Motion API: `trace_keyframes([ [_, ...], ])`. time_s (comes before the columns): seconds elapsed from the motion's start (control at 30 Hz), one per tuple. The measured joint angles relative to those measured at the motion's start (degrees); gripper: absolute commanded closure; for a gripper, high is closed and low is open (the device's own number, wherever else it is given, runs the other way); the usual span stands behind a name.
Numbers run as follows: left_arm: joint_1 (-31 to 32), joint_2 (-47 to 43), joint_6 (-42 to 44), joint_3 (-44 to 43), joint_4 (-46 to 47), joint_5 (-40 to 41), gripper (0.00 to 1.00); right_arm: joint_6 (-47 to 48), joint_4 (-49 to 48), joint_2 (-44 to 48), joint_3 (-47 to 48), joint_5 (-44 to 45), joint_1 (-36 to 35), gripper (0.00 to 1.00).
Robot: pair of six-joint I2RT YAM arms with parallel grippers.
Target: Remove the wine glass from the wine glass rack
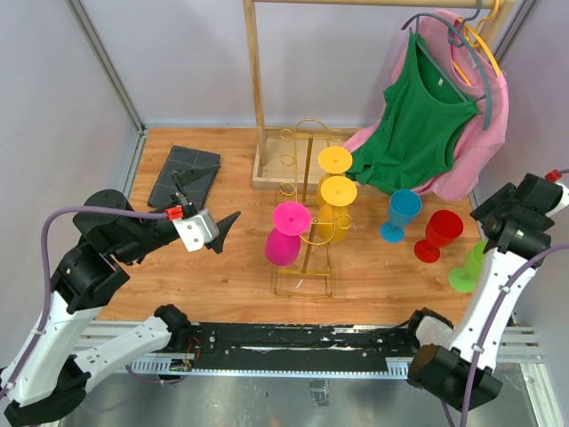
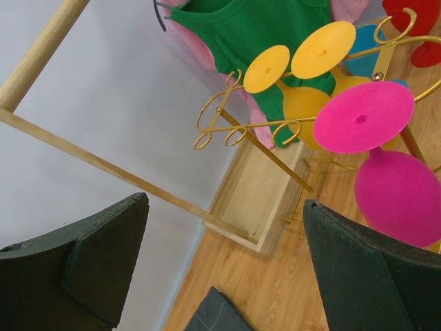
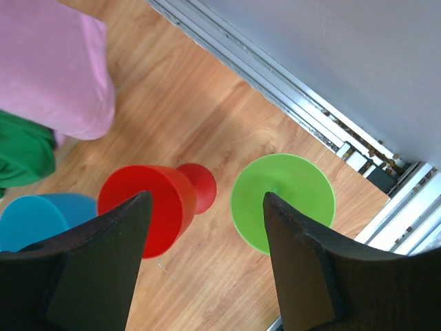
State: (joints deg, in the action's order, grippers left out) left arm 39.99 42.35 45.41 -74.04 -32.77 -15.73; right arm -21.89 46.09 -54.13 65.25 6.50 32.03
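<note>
The gold wire wine glass rack point(image 1: 307, 242) stands mid-table. A pink wine glass point(image 1: 286, 236) hangs on it upside down, and two yellow glasses point(image 1: 337, 176) hang behind. My left gripper point(image 1: 227, 227) is open, left of the pink glass and apart from it. In the left wrist view the pink glass point(image 2: 400, 193) and the rack point(image 2: 227, 114) lie beyond my left gripper point(image 2: 226, 203). My right gripper point(image 3: 207, 198) is open above the table, with nothing between its fingers. A green glass point(image 3: 282, 200) stands just under its right finger and a red glass point(image 3: 148, 207) under its left.
A blue glass point(image 1: 400, 215) stands beside the red glass point(image 1: 440, 236) and the green glass point(image 1: 467, 267) at the right. A wooden clothes rail point(image 1: 258, 89) at the back carries a green top point(image 1: 418, 116) and a pink garment. A dark folded cloth point(image 1: 184, 173) lies back left. The table's metal edge point(image 3: 386, 172) is close to the green glass.
</note>
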Motion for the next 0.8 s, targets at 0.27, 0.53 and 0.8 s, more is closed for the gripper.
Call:
trace_keyframes([
  [0.27, 0.0, 0.3, -2.3, 0.0, 2.4, 3.0, 0.01, -1.4, 7.7, 6.4, 13.5, -6.6, 0.0, 0.21],
  [0.53, 0.0, 10.9, -19.8, -10.4, 5.6, 9.3, 0.04, -14.2, 1.3, 3.3, 33.5, -29.4, -1.0, 0.13],
  [0.8, -2.0, 22.0, -36.3, -17.5, 5.6, 8.4, 0.04, -20.6, -2.7, -6.1, 39.7, -34.8, -13.6, 0.00],
])
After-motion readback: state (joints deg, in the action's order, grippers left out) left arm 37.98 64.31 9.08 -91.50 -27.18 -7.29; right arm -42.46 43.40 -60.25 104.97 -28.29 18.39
